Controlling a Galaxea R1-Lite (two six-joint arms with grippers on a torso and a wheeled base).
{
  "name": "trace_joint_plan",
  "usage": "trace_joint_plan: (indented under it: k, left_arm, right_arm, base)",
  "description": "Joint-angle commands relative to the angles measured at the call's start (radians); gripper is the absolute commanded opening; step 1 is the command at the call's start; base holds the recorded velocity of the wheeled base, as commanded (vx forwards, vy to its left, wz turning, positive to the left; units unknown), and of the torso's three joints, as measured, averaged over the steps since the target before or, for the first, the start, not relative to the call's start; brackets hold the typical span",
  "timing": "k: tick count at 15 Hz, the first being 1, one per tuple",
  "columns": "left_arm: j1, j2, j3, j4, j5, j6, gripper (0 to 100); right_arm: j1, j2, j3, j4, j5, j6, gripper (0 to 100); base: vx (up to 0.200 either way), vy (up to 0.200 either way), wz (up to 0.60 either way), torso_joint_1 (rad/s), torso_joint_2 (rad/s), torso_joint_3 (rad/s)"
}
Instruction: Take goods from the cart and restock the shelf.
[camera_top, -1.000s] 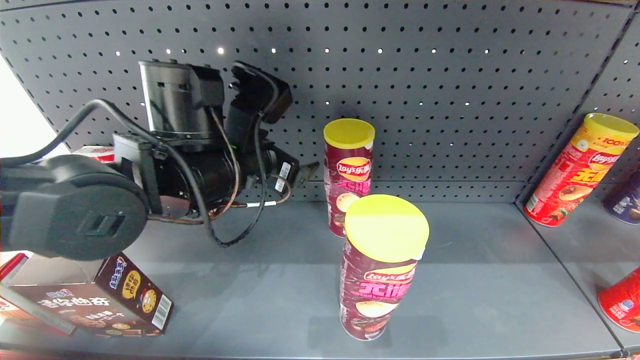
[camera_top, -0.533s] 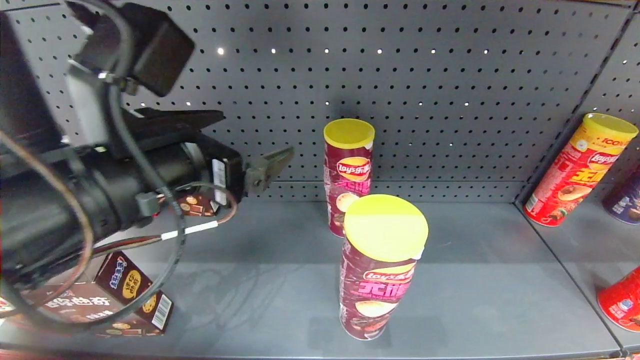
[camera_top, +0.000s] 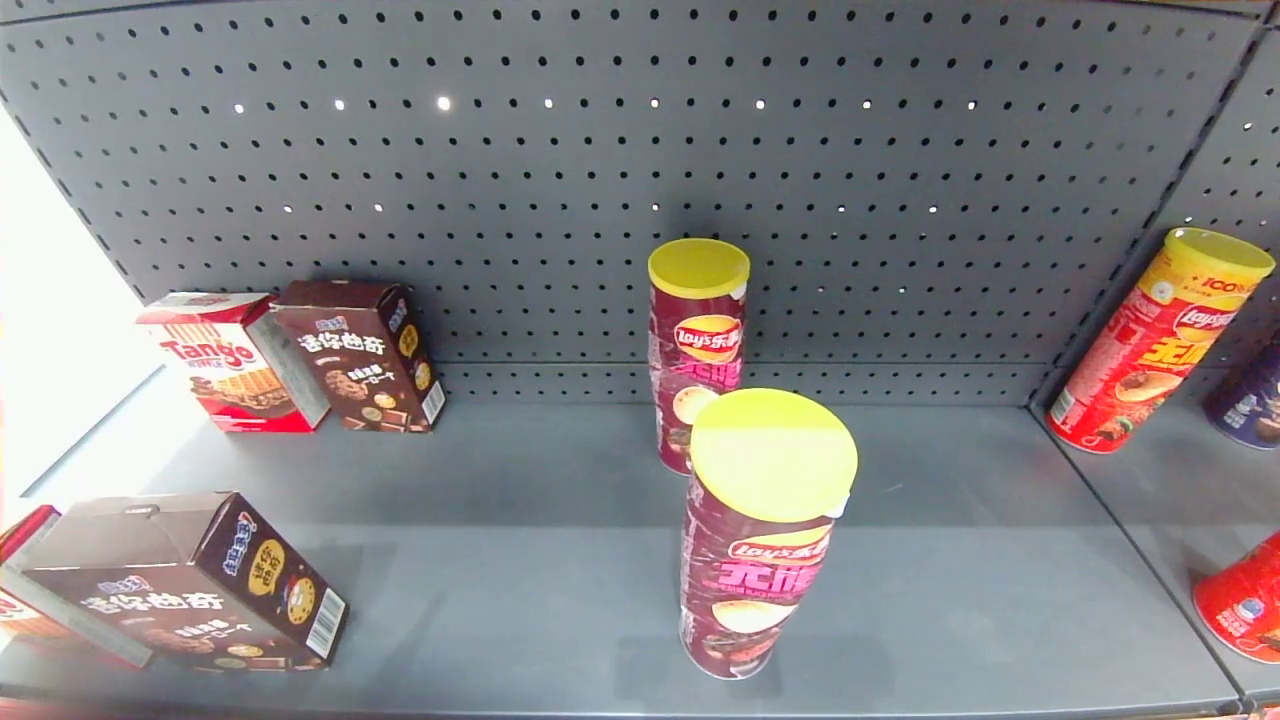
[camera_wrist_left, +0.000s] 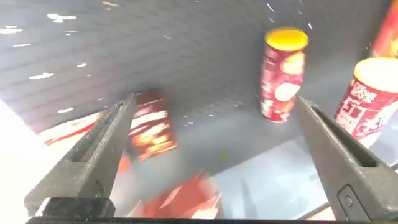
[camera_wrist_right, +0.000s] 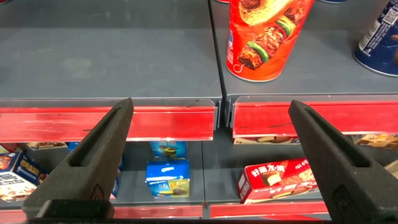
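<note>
Two cookie boxes sit on the left of the shelf (camera_top: 520, 560) in the head view. The back cookie box (camera_top: 362, 355) is at 10 o'clock, upright against the pegboard (camera_top: 600, 150) and touching a red wafer box (camera_top: 232, 360). The front cookie box (camera_top: 190, 580) is at 8 o'clock by the lip. The maroon cans (camera_top: 765, 530) stand upright in file from centre toward 6 o'clock.

The left claw (camera_wrist_left: 214, 104) is spread wide and carries nothing. A blurred box lies ahead near one finger and the cans ahead near the other, so I judge this arm the nearer to the shelved goods. The right claw (camera_wrist_right: 210, 104), also wide and empty, faces a red price strip (camera_wrist_right: 161, 122) below a red can (camera_wrist_right: 264, 37). The next item probably has to come from the cart.
</note>
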Motion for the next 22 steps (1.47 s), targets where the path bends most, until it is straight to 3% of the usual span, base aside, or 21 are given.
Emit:
trace_joint_plan:
  k: [1, 2, 3, 5, 7, 9, 15, 17, 18, 22]
  left_arm:
    - [0.138, -0.262, 0.076, 0.067, -0.002, -0.025, 100]
    - [0.196, -0.262, 0.113, 0.063, -0.019, -0.056, 100]
    - [0.300, -0.262, 0.165, 0.052, -0.113, -0.065, 100]
    - [0.425, -0.274, 0.264, 0.016, -0.350, -0.074, 100]
    - [0.501, -0.326, 0.342, 0.001, -0.439, -0.073, 100]
    - [0.552, -0.403, 0.432, 0.001, -0.448, -0.071, 100]
    - [0.527, -0.504, 0.696, -0.030, -0.444, -0.060, 100]
    - [0.618, -0.535, 0.770, -0.042, -0.445, -0.065, 100]
    - [0.589, -0.559, 0.777, -0.056, -0.447, -0.069, 100]
    - [0.584, -0.587, 0.777, -0.057, -0.448, -0.079, 100]
  right_arm:
    - [0.000, 0.002, 0.000, 0.000, -0.001, 0.000, 100]
    - [0.000, 0.002, 0.002, 0.000, -0.001, 0.000, 100]
    - [0.000, 0.002, 0.000, 0.000, 0.001, 0.000, 100]
    - [0.000, 0.002, 0.000, 0.000, 0.001, 0.000, 100]
    - [0.000, 0.002, 0.000, 0.000, -0.001, 0.000, 100]
    - [0.002, 0.002, 0.000, 0.000, 0.001, 0.000, 100]
    - [0.000, 0.002, 0.000, 0.000, 0.001, 0.000, 100]
    - [0.000, 0.002, 0.000, 0.000, -0.001, 0.000, 100]
    - [0.000, 0.002, 0.000, 0.000, 0.001, -0.002, 100]
    - [0.000, 0.002, 0.000, 0.000, 0.001, 0.000, 100]
  base:
    - [0.000, 0.000, 0.00, 0.000, 0.00, 0.000]
    - [0.000, 0.000, 0.00, 0.000, 0.00, 0.000]
    - [0.000, 0.000, 0.00, 0.000, 0.00, 0.000]
    - [0.000, 0.000, 0.00, 0.000, 0.00, 0.000]
    - [0.000, 0.000, 0.00, 0.000, 0.00, 0.000]
    - [0.000, 0.000, 0.00, 0.000, 0.00, 0.000]
    - [0.000, 0.000, 0.00, 0.000, 0.00, 0.000]
    - [0.000, 0.000, 0.00, 0.000, 0.00, 0.000]
    - [0.000, 0.000, 0.00, 0.000, 0.00, 0.000]
    - [0.000, 0.000, 0.00, 0.000, 0.00, 0.000]
